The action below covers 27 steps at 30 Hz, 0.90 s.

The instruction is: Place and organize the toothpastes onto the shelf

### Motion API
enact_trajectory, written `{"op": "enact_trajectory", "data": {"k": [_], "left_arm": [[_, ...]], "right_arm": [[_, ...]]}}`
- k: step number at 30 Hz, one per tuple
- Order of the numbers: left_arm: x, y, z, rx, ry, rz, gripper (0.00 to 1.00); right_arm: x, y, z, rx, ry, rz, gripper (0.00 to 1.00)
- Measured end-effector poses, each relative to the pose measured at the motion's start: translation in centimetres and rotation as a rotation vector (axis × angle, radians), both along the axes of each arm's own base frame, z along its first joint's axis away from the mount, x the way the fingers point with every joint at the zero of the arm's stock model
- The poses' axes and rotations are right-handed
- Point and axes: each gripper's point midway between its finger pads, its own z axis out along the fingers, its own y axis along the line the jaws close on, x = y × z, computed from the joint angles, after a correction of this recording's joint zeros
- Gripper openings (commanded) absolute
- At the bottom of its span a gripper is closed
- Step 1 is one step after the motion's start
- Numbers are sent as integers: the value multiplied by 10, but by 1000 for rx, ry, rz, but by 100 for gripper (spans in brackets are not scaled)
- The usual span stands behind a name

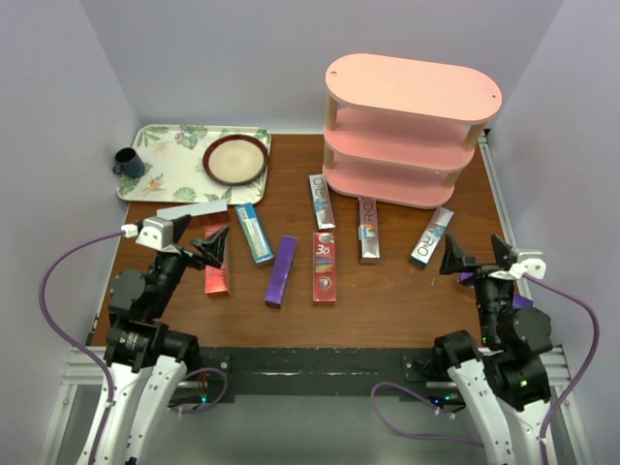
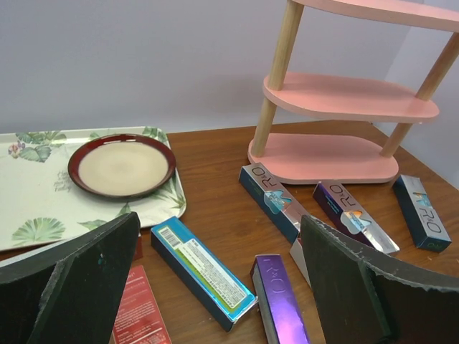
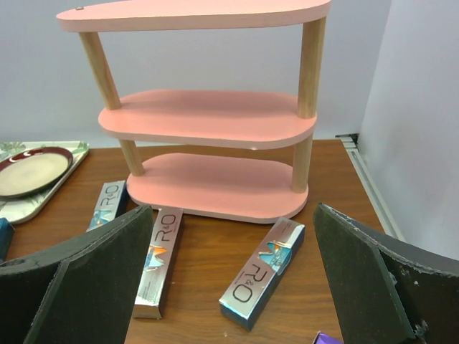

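Note:
The pink three-tier shelf (image 1: 412, 131) stands at the back right with bare boards. Several toothpastes lie flat on the table before it: three silver ones (image 1: 321, 201) (image 1: 368, 230) (image 1: 432, 235), a red "3D" one (image 1: 325, 266), a purple one (image 1: 282, 270), a teal one (image 1: 254, 232) and another red one (image 1: 216, 262). My left gripper (image 1: 208, 250) hovers open near the left-hand red carton, holding nothing. My right gripper (image 1: 479, 256) hangs open and empty near the rightmost silver carton (image 3: 262, 272), facing the shelf (image 3: 215, 183).
A floral tray (image 1: 160, 174) at the back left carries a red-rimmed plate (image 1: 235, 159) and a dark mug (image 1: 127, 163). One more silver carton (image 1: 191, 209) lies by the tray's front edge. White walls close in the table on three sides.

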Motion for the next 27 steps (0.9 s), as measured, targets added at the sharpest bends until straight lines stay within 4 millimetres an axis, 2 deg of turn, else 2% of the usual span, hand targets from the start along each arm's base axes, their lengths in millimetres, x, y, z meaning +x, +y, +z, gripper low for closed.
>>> {"op": "enact_trajectory", "data": {"k": [4, 15, 23, 27], "left_arm": [[2, -1, -2, -22, 4, -3, 100], [12, -16, -27, -69, 111, -67, 100], [13, -19, -31, -69, 127, -82, 100], [13, -22, -33, -69, 139, -94, 100]], "right_arm": [[0, 1, 0, -1, -1, 4, 99], [5, 18, 8, 40, 56, 88, 99], [11, 51, 16, 95, 174, 245, 99], [23, 71, 8, 133, 289, 315, 99]]}}
